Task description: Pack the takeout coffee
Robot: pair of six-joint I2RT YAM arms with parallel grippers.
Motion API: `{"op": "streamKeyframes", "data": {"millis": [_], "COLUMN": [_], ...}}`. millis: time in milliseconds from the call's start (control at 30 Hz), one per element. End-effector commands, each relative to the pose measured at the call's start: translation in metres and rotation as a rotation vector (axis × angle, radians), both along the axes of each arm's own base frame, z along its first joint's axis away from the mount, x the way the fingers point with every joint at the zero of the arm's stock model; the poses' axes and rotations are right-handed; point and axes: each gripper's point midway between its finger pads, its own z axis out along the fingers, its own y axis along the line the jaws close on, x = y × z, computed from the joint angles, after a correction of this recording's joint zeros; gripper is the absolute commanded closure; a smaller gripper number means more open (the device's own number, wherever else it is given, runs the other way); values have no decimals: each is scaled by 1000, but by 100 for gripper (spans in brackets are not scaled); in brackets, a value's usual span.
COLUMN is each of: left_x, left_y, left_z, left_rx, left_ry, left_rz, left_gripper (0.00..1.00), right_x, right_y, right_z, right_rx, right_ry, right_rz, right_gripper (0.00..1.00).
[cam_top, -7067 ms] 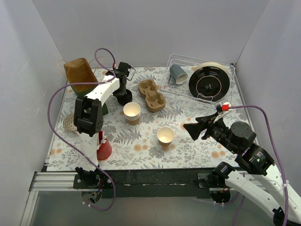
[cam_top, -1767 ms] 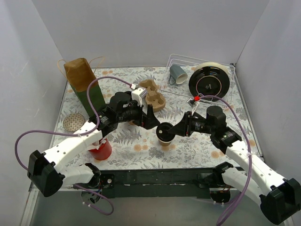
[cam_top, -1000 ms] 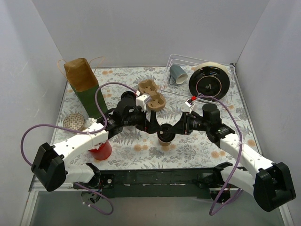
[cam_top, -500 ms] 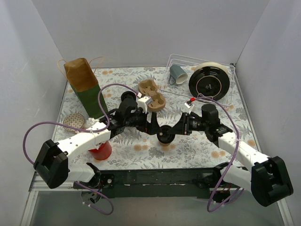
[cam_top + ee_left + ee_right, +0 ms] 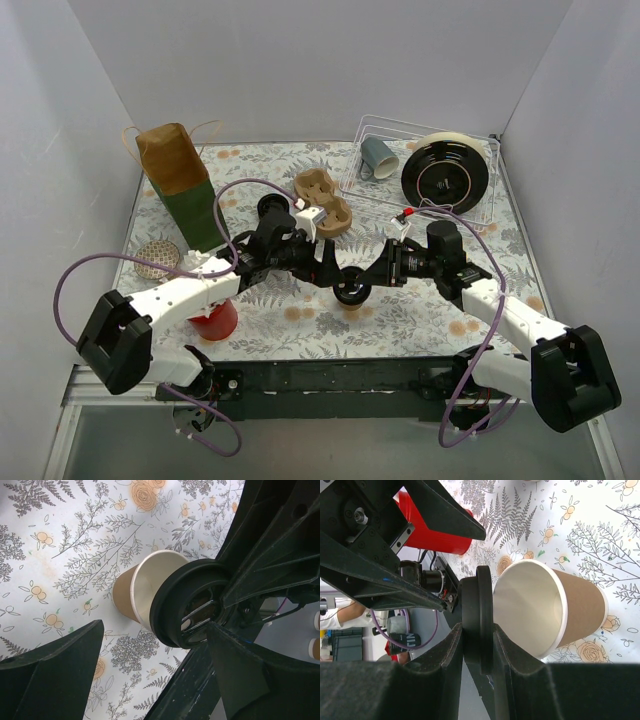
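Kraft cup stands upright on the floral mat, lower centre of the top view; right gripper is clamped on the rim of the black lid, holding it over the cup mouth; left gripper flanks the lid, jaws spread wide, touching nothing; farther up the frame, cardboard carrier at centre; paper bag at upper left.

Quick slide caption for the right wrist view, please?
Right tool pinching the black lid edge-on beside the mouth of the open paper cup, lid not yet seated.
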Motion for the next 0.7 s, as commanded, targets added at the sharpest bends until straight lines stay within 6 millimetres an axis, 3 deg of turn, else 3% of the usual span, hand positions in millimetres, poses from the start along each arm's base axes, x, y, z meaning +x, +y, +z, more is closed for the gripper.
{"op": "streamKeyframes", "data": {"millis": [0, 667], "left_x": [-2, 1], "left_y": [-2, -7], "left_z": [-5, -22], "left_rx": [2, 37], "left_ry": [3, 42], "left_rz": [-15, -9], "left_gripper": [18, 23], "right_x": [7, 16], "right_y": [2, -6], "right_z": [8, -6], "right_rx": [22, -16], "right_ry": [-36, -5], "right_rz": [-5, -26], "right_gripper": [78, 59]}}
